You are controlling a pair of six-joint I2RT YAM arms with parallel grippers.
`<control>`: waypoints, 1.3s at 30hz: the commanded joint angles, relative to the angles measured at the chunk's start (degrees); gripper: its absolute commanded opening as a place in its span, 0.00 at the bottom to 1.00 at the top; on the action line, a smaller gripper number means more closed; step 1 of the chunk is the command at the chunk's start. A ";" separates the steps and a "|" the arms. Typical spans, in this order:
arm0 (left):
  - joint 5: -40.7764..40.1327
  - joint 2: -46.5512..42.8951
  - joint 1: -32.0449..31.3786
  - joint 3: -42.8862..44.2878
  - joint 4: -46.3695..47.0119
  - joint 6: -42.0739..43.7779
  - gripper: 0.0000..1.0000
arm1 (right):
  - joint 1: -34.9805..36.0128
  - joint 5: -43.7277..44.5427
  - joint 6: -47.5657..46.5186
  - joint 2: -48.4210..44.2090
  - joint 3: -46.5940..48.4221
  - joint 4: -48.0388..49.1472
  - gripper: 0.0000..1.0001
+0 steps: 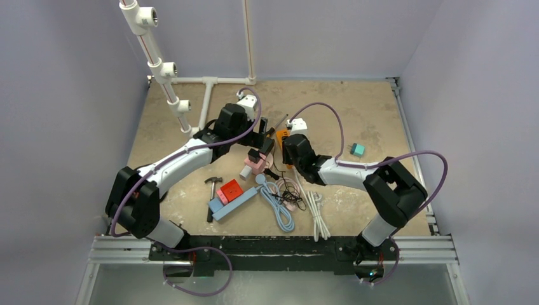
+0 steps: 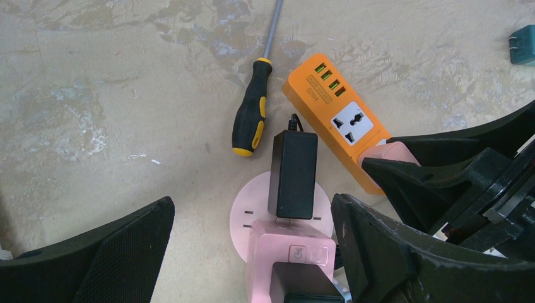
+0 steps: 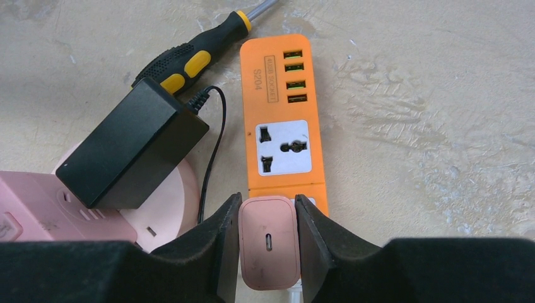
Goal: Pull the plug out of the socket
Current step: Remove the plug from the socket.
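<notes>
An orange power strip [image 3: 281, 95] lies on the table with a pink plug [image 3: 268, 243] seated in its near socket. My right gripper [image 3: 268, 235] is shut on that plug, one black pad pressed against each side. In the left wrist view the plug [image 2: 388, 151] shows at the strip's end [image 2: 334, 104], between the right arm's fingers [image 2: 441, 170]. My left gripper [image 2: 252, 208] hangs open above a pink socket block [image 2: 290, 252] that carries a black adapter [image 2: 293, 173]; it touches neither. From above, both grippers [image 1: 264, 143] [image 1: 289, 149] meet near the table's middle.
A black-and-yellow screwdriver [image 2: 252, 110] lies just left of the strip. Nearer the arms are a hammer [image 1: 213, 190], a red block [image 1: 230, 189], a blue strip [image 1: 238, 203] and coiled cables [image 1: 279, 203]. A teal block [image 1: 357, 150] sits at the right. White pipes [image 1: 165, 70] stand at the back left.
</notes>
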 commanded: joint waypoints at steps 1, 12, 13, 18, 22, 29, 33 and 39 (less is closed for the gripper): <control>0.89 0.05 0.24 0.57 0.99 -1.12 0.95 | 0.32 0.80 -0.19 0.68 2.24 -0.62 0.32; 1.22 0.05 0.26 0.56 0.98 -1.11 0.95 | 0.33 -0.65 -1.65 0.17 1.89 0.35 0.14; 1.22 0.02 0.24 0.56 0.98 -1.08 0.95 | 0.34 -0.69 -1.78 0.09 1.89 0.35 0.12; 1.19 0.06 0.23 0.60 0.98 -1.01 0.95 | 0.43 -1.25 -2.17 -0.92 1.25 1.31 0.05; 1.22 0.09 0.23 0.65 0.99 -1.01 0.95 | 0.35 -1.66 -2.42 -1.42 0.92 1.66 0.01; 1.25 0.10 0.24 0.66 0.95 -1.01 0.95 | 0.41 -1.41 -2.40 -2.32 0.42 2.08 0.00; 1.31 0.18 0.23 0.66 0.87 -1.01 0.95 | 0.43 -1.35 -2.44 -2.83 0.11 2.37 0.00; 1.32 0.10 0.24 0.67 0.90 -1.06 0.95 | 0.35 -1.24 -2.44 -3.72 -0.38 2.86 0.00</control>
